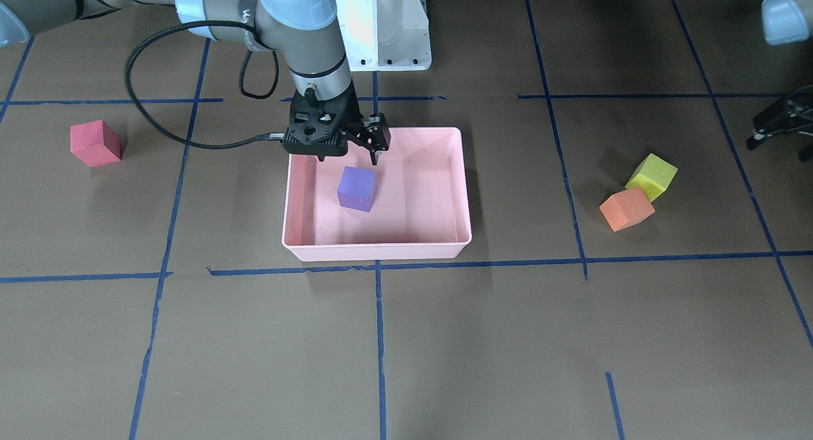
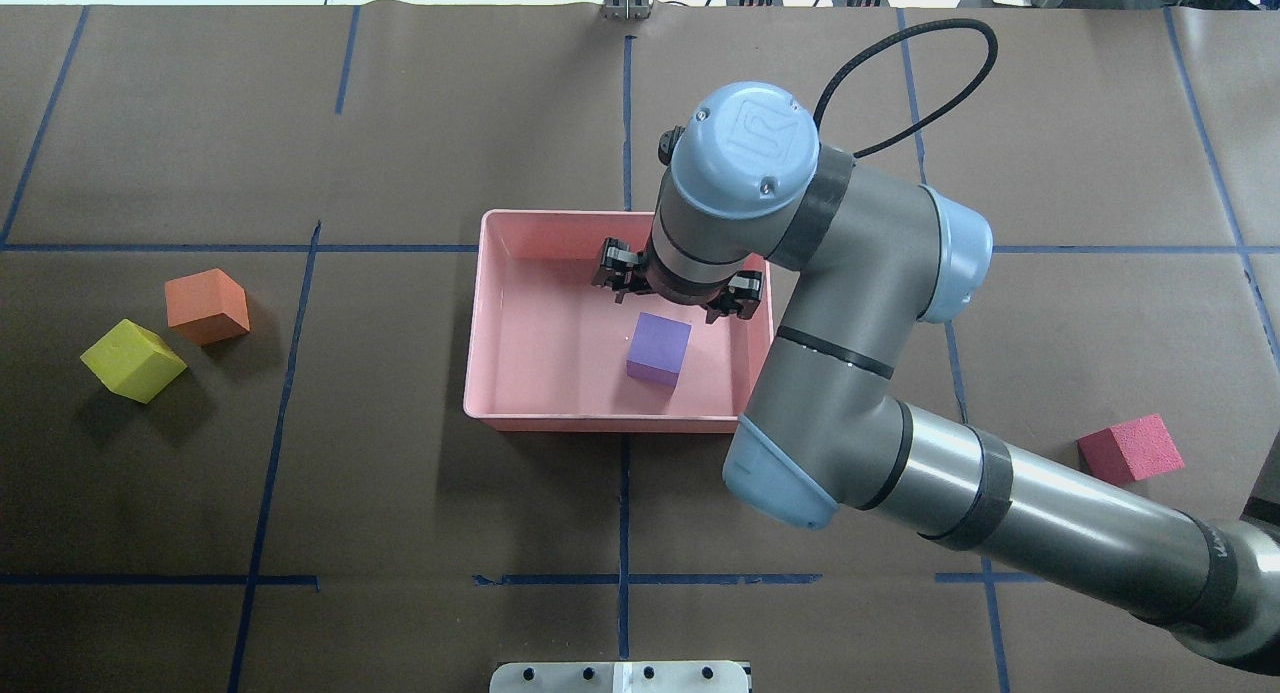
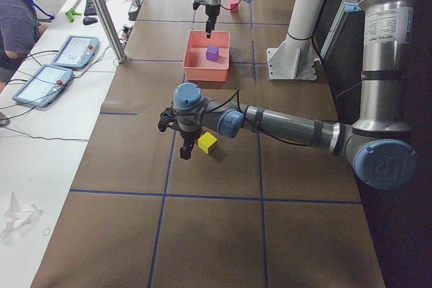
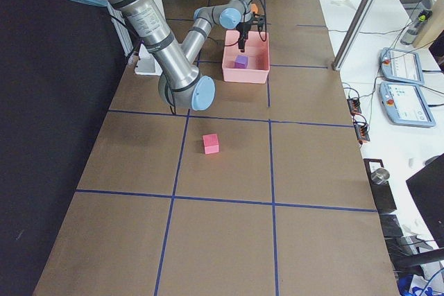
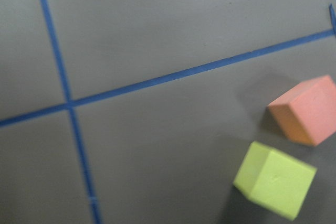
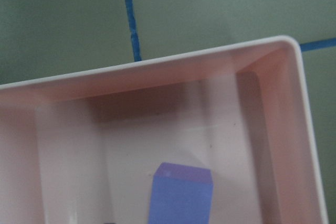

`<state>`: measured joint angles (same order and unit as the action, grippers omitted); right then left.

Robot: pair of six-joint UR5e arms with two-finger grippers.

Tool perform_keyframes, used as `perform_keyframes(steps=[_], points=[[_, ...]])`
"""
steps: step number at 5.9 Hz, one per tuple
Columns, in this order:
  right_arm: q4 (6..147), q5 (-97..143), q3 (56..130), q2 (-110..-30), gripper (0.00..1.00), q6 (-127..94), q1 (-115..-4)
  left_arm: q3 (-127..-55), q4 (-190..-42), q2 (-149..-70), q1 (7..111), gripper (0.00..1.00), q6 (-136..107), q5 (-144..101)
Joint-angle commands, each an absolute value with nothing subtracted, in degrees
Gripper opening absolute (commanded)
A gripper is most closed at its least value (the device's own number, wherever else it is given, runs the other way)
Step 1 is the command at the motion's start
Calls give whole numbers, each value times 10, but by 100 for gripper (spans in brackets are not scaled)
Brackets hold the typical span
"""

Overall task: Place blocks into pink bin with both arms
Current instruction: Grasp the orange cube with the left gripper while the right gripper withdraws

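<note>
Right gripper [image 1: 349, 154] hangs over the bin [image 1: 381, 252], jaws spread, empty. The purple block [image 1: 357, 188] lies in the bin just beneath it (first placement judged done). Left gripper [image 1: 784, 119] hovers near yellow block [image 1: 651, 176] and orange block [image 1: 626, 209]; its jaws are open. Next move calls for descent onto one.

Front cam: left gripper [image 1: 765, 127] is clipped by the frame edge, out toward the left end of the desk [image 1: 444, 338]. Its jaw gap is wide.

Overhead: right arm [image 2: 850, 273] covers the middle of the right gripper [image 2: 682, 291] and the far right corner of the pink bin [image 2: 560, 219]. Only the fingertips [image 2: 616, 271] show, one each side.

Right wrist cam: purple block [image 6: 180, 195] cut by the bottom edge, bin cut left and bottom.

Left wrist cam: orange block [image 5: 307, 109] cut at the right edge, picture soft.

Left side cam: red block [image 3: 234, 5] tiny at the desk's right end, shape unreadable.
</note>
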<state>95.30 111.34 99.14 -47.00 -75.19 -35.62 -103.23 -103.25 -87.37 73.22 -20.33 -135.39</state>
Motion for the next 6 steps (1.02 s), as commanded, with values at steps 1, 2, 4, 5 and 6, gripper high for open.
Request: perform_keyframes(steps=[1,2,4,5,6], points=[[970,1189,991,-511,100,-606,-444,-1029,-1079,-899,669,100,-417,-1350],[971,1227,991,-543,100,-495,-499,-1029,-1079,-915,642,100,-479,-1321],[972,1265,986,-601,100,-298,-588,-1020,-1082,-950,570,100,-599,-1250],[972,1266,984,-626,100,-208,-619,-1003,-1102,-960,561,100,-618,-1249],[972,1276,984,-651,100,-136,-651,-974,-1144,-966,546,100,-640,-1234]])
